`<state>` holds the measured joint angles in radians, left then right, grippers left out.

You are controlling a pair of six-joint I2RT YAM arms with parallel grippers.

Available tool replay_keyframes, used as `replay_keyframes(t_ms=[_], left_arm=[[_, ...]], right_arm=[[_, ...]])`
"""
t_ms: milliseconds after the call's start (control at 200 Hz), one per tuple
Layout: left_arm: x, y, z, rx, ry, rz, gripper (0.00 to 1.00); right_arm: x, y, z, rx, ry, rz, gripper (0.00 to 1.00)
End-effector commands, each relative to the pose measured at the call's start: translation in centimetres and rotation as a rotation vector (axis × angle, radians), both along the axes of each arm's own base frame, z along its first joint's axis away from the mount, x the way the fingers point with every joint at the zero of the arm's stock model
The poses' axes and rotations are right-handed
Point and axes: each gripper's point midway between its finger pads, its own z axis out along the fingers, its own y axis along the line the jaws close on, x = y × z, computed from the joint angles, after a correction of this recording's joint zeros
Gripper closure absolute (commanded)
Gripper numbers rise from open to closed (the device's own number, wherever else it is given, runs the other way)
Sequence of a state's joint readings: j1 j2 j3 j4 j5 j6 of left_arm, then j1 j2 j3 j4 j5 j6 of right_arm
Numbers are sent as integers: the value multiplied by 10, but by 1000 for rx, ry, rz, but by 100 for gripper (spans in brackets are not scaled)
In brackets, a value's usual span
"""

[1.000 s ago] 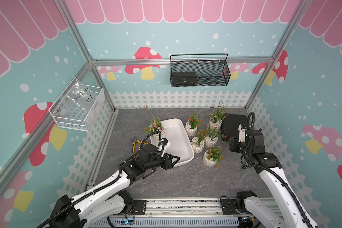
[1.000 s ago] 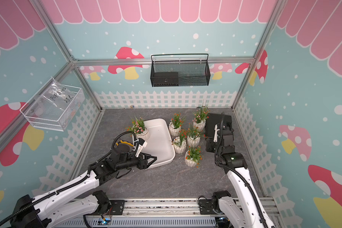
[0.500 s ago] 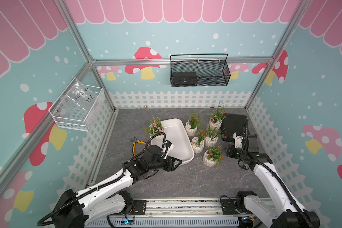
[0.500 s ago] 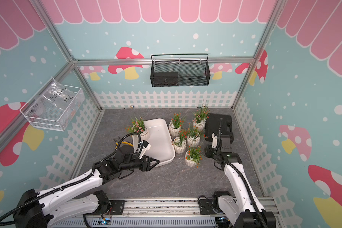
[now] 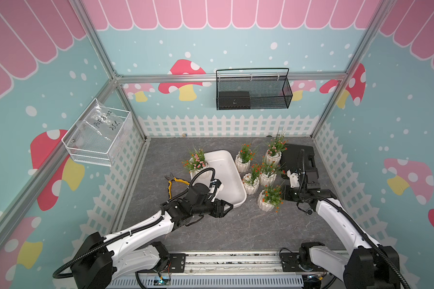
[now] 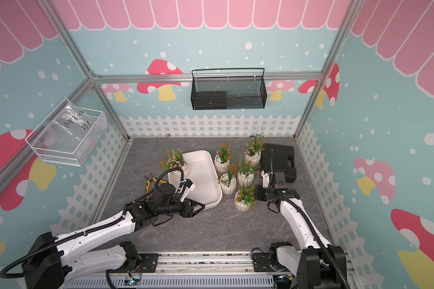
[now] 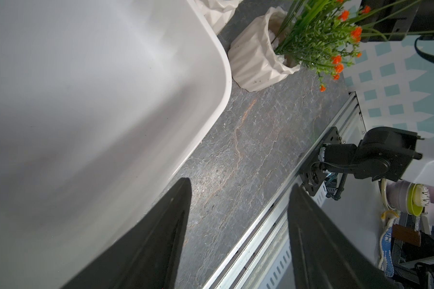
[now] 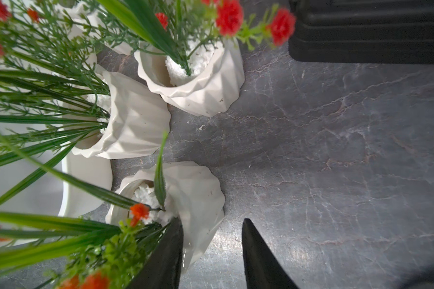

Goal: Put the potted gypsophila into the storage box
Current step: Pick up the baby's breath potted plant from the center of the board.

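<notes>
We log a staged robot lab cell: silver aluminium frame (image 5: 145,79), teal mushroom-print wall panels (image 5: 236,45), grey marbled desk (image 5: 236,232), white-and-black robot arms (image 5: 140,232) on metal rail (image 5: 231,261).

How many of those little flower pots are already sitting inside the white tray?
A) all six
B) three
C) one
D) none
C: the storage box has a pink-flowered pot inside, and the other five potted gypsophila stand on the table beside it, all on one side.
</notes>
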<state>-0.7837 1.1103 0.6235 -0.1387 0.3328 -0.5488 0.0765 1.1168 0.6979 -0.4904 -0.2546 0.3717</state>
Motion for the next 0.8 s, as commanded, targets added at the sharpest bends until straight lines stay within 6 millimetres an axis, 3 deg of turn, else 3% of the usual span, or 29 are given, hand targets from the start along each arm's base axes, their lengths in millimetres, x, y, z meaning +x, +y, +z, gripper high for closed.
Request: replay_keyframes(t_ms=[0,415,796], left_arm=[[1,-5,6,2,-10,-11,37],[2,0,2,34,-16,11,34],[4,5,0,49,-24,37,34]], right_arm=[[0,5,-4,-17,-3,30,61],[-3,16,-17,-58,41,70,63],[2,19,-25,-69,52,82,76]])
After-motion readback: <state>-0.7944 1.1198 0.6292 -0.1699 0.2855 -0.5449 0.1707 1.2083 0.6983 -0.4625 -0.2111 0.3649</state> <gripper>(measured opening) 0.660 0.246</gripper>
